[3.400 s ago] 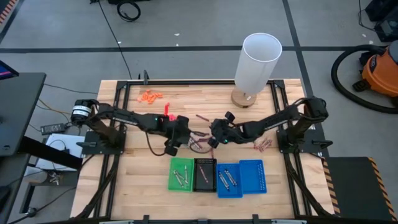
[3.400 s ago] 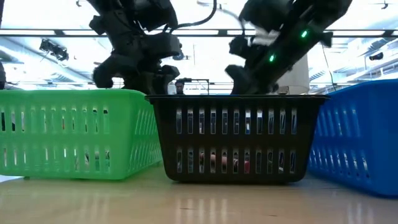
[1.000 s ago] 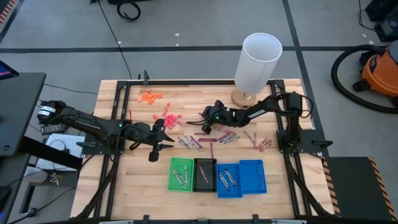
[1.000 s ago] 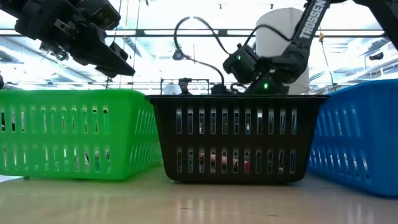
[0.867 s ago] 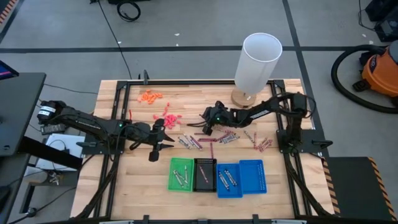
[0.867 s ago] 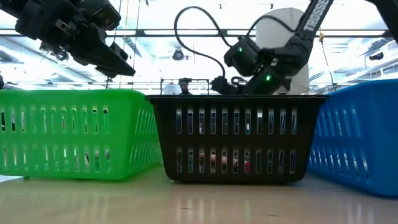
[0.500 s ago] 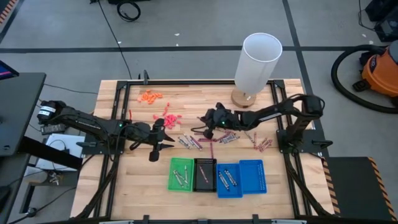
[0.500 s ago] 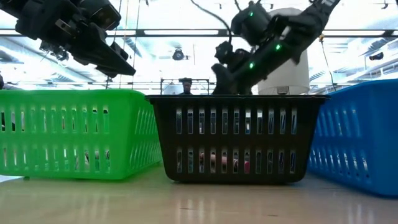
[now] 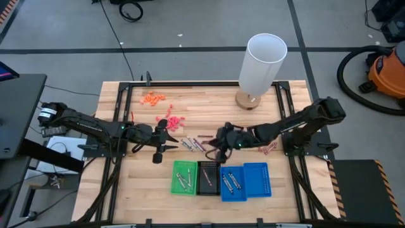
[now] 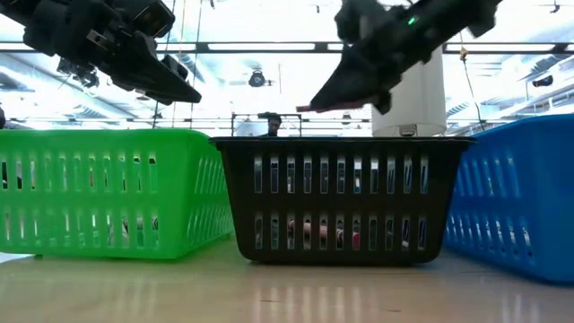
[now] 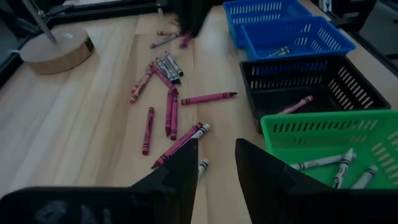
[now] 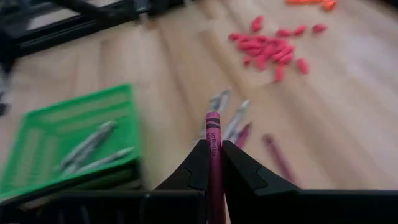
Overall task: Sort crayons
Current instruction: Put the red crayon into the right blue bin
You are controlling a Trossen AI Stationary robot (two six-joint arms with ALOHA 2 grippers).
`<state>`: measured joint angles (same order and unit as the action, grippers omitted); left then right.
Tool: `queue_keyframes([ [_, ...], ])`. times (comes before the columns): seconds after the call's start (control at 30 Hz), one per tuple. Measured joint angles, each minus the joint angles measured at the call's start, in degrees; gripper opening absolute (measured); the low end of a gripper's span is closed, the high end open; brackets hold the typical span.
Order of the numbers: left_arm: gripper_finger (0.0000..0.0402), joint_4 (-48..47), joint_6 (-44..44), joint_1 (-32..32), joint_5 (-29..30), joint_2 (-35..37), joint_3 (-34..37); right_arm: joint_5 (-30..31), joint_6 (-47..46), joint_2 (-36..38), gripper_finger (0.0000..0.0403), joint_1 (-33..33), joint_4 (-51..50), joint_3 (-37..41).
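Near the table's middle your right gripper (image 9: 221, 144) is clamped on a dark maroon wax crayon (image 12: 212, 144) just behind the black slotted plastic tray (image 9: 208, 178), left gripper (image 9: 159, 140) parted and empty, trays partly filled, many crayons (image 11: 169, 99) left mid-table

- Four small trays are counted in a row at the table's near edge: one green tray (image 9: 185, 177), one black tray (image 9: 209, 178), two blue trays (image 9: 245, 181).
- Three grey crayons (image 11: 336, 163) are seen in the green tray.
- One pinkish crayon (image 11: 296, 105) is seen in the black tray.
- One maroon crayon (image 12: 213, 146) is held between the right gripper's (image 12: 212, 160) fingers.
- Two arms are seen.
- One white cylinder (image 9: 262, 63) is counted.
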<state>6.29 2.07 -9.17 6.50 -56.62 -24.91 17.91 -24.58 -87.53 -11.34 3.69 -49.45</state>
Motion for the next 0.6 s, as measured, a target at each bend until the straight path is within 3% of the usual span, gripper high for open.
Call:
queue_keyframes([
  [0.6,0.0117,6.21,8.39,2.46,1.87,0.00,0.00,-1.68,-31.35,10.35,0.0032,-16.20,-26.52,-0.02],
])
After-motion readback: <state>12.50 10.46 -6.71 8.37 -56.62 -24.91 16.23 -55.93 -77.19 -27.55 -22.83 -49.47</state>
